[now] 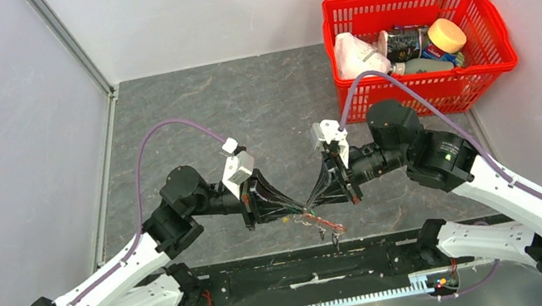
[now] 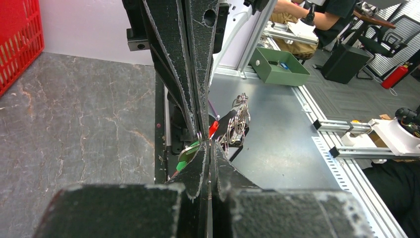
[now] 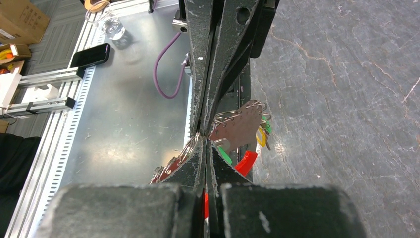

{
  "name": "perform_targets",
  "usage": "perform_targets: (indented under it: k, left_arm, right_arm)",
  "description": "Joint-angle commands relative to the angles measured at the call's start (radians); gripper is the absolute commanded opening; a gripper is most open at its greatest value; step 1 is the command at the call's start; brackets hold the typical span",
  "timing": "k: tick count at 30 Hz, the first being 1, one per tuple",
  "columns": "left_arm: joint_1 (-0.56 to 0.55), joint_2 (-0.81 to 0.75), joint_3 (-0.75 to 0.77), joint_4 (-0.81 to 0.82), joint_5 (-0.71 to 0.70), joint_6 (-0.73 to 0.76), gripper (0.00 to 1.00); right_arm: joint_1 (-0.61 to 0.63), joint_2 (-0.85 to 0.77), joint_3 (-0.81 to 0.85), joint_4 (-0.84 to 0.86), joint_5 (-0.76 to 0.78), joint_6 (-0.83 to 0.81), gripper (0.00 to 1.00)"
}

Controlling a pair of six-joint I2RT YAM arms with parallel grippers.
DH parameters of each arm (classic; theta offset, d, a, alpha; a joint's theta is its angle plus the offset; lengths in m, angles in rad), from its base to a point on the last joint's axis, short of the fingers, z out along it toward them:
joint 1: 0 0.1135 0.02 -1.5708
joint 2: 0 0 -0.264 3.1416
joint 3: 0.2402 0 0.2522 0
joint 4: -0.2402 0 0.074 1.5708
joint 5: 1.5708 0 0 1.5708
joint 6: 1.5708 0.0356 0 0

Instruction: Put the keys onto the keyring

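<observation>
My two grippers meet tip to tip above the table's near edge. The right gripper [image 1: 312,202] is shut on the keyring [image 1: 320,219]; red shows between its jaws in the right wrist view [image 3: 205,203], and the keyring's red part [image 3: 246,162] sticks out beside the fingers. The left gripper [image 1: 301,208] is shut at the keyring, apparently on a key; its tips [image 2: 209,146] press together. Silvery keys [image 2: 238,115] hang in a bunch by the tips, with a green tag [image 2: 187,153]. The right wrist view shows a flat key [image 3: 240,126], a yellow tag [image 3: 260,136] and a green tag [image 3: 225,156].
A red plastic basket [image 1: 442,93] with bottles and a bag stands at the back right. The black rail [image 1: 313,268] of the arm bases runs under the grippers. The grey stone tabletop [image 1: 186,117] lies behind them. White walls close in the left and back.
</observation>
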Motion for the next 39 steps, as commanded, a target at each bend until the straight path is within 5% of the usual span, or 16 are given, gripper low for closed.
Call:
perform_targets:
  k: [1,39]
  left_arm:
    - [-0.004,-0.021,0.044,0.009,-0.018,0.049,0.02]
    - [-0.004,-0.025,0.039,0.003,-0.026,0.056,0.02]
  right_arm:
    - [0.009,-0.019,0.026,-0.017,0.020,-0.006,0.00]
    - [0.022,-0.016,0.030,-0.004,0.008,0.002,0.00]
